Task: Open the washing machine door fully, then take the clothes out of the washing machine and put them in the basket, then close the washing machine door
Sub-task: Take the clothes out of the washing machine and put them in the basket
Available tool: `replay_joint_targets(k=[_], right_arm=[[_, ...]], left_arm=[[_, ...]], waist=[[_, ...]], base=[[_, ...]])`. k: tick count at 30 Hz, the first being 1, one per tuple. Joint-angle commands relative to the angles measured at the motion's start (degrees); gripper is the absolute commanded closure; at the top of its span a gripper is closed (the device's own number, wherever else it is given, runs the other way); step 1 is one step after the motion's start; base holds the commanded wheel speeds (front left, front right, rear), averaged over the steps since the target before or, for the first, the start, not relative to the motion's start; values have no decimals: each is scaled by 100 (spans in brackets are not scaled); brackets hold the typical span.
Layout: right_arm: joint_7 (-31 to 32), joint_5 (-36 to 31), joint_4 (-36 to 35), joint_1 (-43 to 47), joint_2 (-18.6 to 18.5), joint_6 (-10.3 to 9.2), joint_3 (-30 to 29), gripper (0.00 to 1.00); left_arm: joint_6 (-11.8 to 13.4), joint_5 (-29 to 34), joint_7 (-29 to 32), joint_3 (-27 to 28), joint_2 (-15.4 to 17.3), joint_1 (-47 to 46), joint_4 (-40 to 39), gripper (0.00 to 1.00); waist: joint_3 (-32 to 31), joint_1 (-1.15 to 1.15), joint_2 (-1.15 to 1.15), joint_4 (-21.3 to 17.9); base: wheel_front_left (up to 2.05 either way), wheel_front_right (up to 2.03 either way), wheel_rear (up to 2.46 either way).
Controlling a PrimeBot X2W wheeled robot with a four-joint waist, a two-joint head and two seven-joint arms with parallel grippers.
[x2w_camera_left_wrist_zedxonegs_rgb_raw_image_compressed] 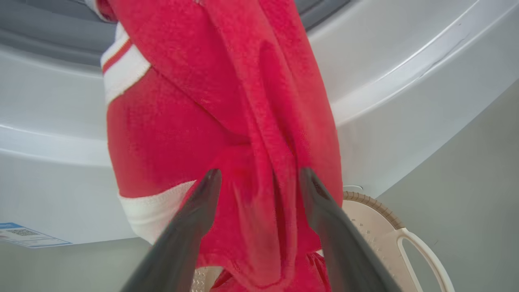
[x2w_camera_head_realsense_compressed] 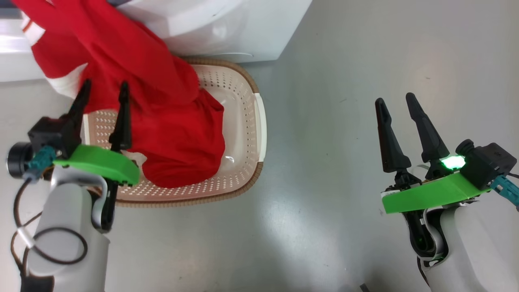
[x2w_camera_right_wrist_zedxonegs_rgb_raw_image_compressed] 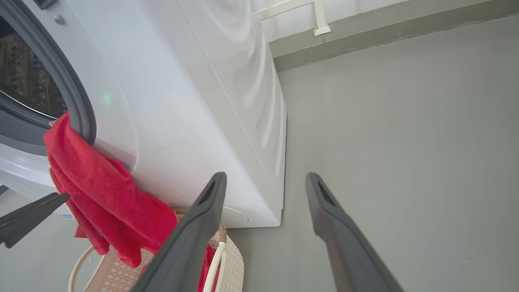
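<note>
Bright, even light with soft glare on the grey floor [x2w_camera_head_realsense_compressed: 284, 211].

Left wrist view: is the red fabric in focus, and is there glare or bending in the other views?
Left wrist view: the clothes are soft and smeared near the lens; the washing machine panel lines bow. Head view: pale glare patches on the floor, the green light blown out. Right wrist view: sharp, with mild sheen on the machine's side.
</note>
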Motion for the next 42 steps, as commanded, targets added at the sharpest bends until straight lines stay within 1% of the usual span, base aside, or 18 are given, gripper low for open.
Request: replay_joint_targets(k=[1,12,23,33,37,42], right_arm=[[-37,-76,-101,124,4,28,96,0],[-37,-183,-58,226,4,28,36,0],[-37,-218,-27,300,4,28,54,0],[-37,-234,-18,323,4,28,73,0],[-37,-234,-25,317,4,28,79,0],[-37,-239,-40,325,4,28,45,0]], left_arm=[[-32,-69,-46,187,143,270,-260,0],[-32,-4,-46,413,-34,1226,-1519,0],[-32,95,-46,526,-214,2166,-2440,0],[-32,115,-46,585,-299,2286,-2584,0],[-32,13,-46,510,-309,2097,-2521,0],[-32,-74,-46,420,-185,1752,-2443,0]], waist=[[-52,0,0,50],[-245,0,0,173],[-401,0,0,208],[-439,0,0,223],[-435,0,0,234],[-418,0,0,279]], base=[[0,0,0],[0,0,0],[0,0,0],[0,0,0],[0,0,0],[0,0,0]])
